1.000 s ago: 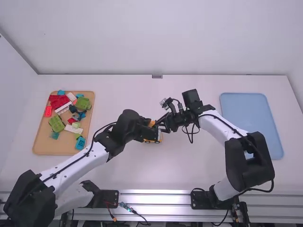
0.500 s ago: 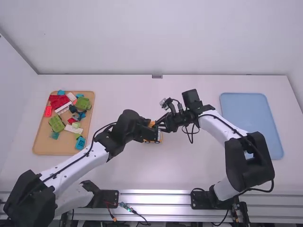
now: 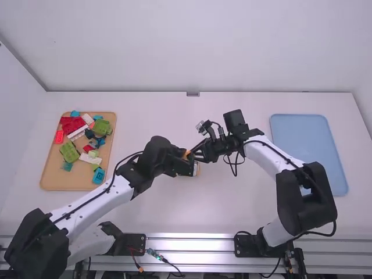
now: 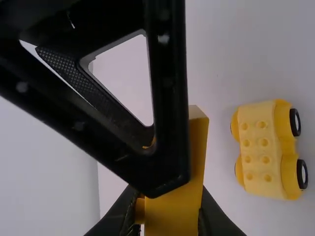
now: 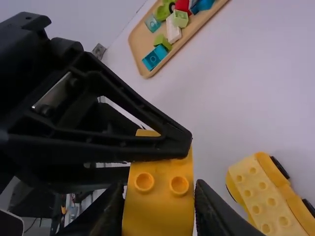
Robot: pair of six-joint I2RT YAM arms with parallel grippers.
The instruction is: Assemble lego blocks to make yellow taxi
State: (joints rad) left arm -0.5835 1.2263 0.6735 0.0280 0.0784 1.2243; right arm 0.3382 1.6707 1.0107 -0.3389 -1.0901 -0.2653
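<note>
In the high view the left gripper point(image 3: 187, 165) and the right gripper point(image 3: 200, 154) meet near the table's middle, with a yellow block point(image 3: 186, 154) between them. The left wrist view has the left gripper point(image 4: 170, 216) closed around this yellow block point(image 4: 179, 209), and the other gripper's black fingers cross its upper part. From the right wrist, the right gripper point(image 5: 158, 209) has the studded yellow block point(image 5: 160, 196) between its partly open fingers. Apart from them, a yellow car base point(image 4: 260, 150) with black wheels rests on the table, its studs up; the right wrist view shows this car base point(image 5: 268, 199) too.
A tan tray point(image 3: 49, 174) of red, green, blue and white blocks lies at the left. At the right is a blue tray point(image 3: 308, 133), partly behind the right arm. Both forearms reach in close together over the table's middle.
The left gripper has shifted and turned slightly, covering more of the car base in the high view. The right arm looks unchanged.
</note>
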